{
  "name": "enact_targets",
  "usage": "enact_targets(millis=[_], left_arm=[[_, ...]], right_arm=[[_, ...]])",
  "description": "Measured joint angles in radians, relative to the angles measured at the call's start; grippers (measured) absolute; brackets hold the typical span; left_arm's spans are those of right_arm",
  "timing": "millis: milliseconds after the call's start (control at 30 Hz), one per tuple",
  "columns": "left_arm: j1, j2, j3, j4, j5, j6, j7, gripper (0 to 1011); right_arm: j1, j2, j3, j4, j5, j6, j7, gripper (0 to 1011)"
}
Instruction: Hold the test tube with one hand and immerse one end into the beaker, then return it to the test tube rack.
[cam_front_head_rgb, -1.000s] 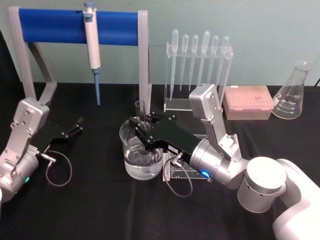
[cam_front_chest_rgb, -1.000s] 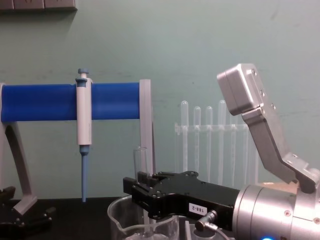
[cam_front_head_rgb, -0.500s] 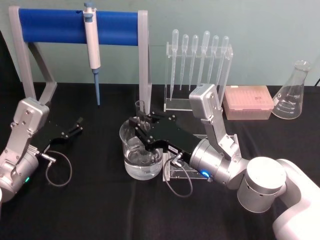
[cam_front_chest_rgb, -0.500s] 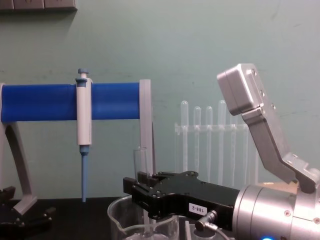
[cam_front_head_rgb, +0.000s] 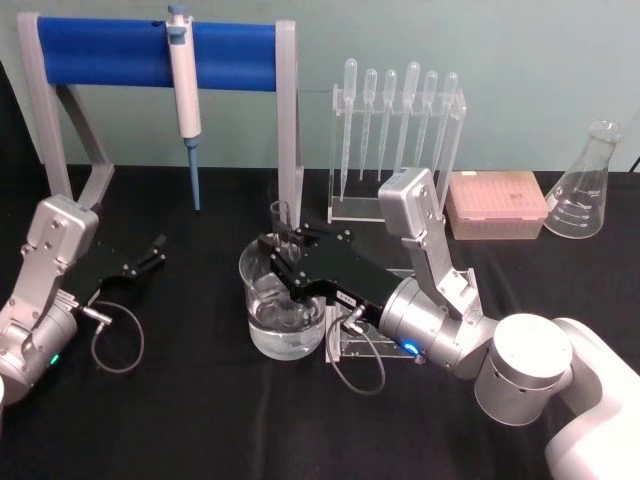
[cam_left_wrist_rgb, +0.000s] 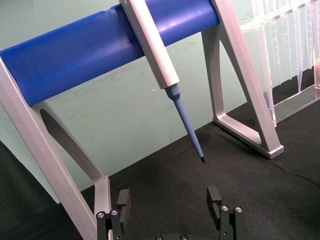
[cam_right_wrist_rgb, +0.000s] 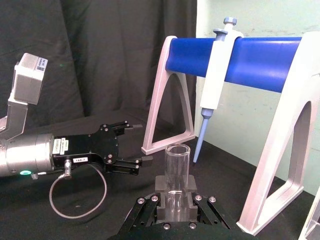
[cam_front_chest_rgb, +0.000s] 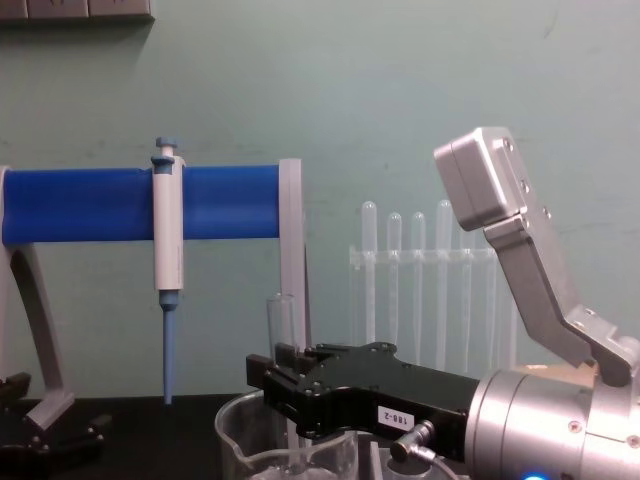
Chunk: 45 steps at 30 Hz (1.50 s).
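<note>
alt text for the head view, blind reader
The right gripper holds a test tube upright, its lower end inside a glass beaker. The left gripper rests open at the left; behind are a micropipette on a blue stand, a pipette rack, a tip box and a flask.

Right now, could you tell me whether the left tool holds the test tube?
No, the right tool grips the test tube, upright in the beaker.

Counts: 1 test tube (cam_front_head_rgb: 281, 222), 1 beaker (cam_front_head_rgb: 272, 336), 6 plastic pipettes (cam_front_head_rgb: 411, 100) in 1 clear rack (cam_front_head_rgb: 352, 209), 1 micropipette (cam_front_head_rgb: 183, 80) on 1 blue stand (cam_front_head_rgb: 100, 52), 1 tip box (cam_front_head_rgb: 497, 205), 1 conical flask (cam_front_head_rgb: 588, 188).
</note>
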Motion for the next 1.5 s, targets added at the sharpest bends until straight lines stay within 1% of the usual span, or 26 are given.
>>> enact_targets(millis=[1500], left_arm=[[0.000,0.000,0.000,0.000,0.000,0.000,0.000,1000]], right_arm=[[0.000,0.000,0.000,0.000,0.000,0.000,0.000,226]])
